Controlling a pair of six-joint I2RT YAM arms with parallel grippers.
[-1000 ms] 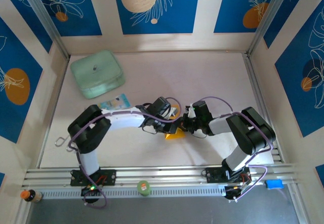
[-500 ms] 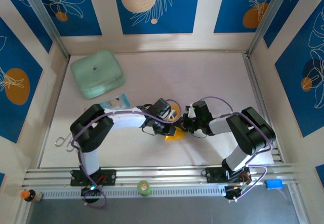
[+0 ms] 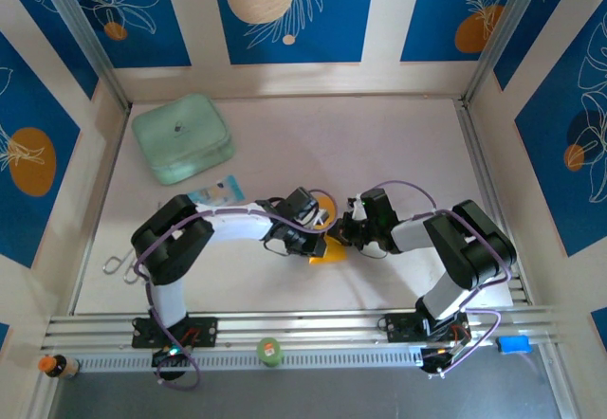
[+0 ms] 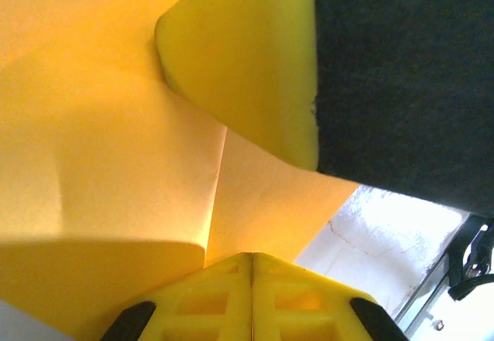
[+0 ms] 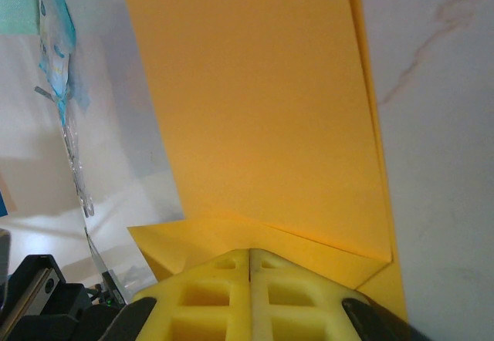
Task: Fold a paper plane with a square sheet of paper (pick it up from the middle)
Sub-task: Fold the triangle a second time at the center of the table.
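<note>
**Both pincers closed over the orange-yellow paper at mid-tabletop**

At the far left of the tabletop [image 3: 398, 144] sits a mint-green box [image 3: 181, 138] with rounded corners. Just nearer and to its right lies a small blue-and-white packet [image 3: 216, 191], close to the left arm [image 3: 232, 220]. That arm reaches rightward to the middle.

The left pincer [image 3: 320, 241] is closed. Its wrist camera shows the two yellow fingers [image 4: 201, 295] meeting with no gap, tips against the paper. Whether any paper is nipped between them cannot be told.

The orange-yellow paper [image 3: 329, 253] lies on the tabletop between the two pincers, partly hidden under them, and a bit of it pokes out on the near side. It is no longer flat. A straight crease runs across it, and there is a folded flap at one corner.

The right pincer [image 3: 343, 236] is just right of the left one and points toward it. It is also closed, with its fingers [image 5: 301, 295] pressed together at the edge of the flap. One of its yellow fingers also rests on the paper in the left wrist view. The right arm [image 3: 465, 248] bends back to its base at the near right.
</note>
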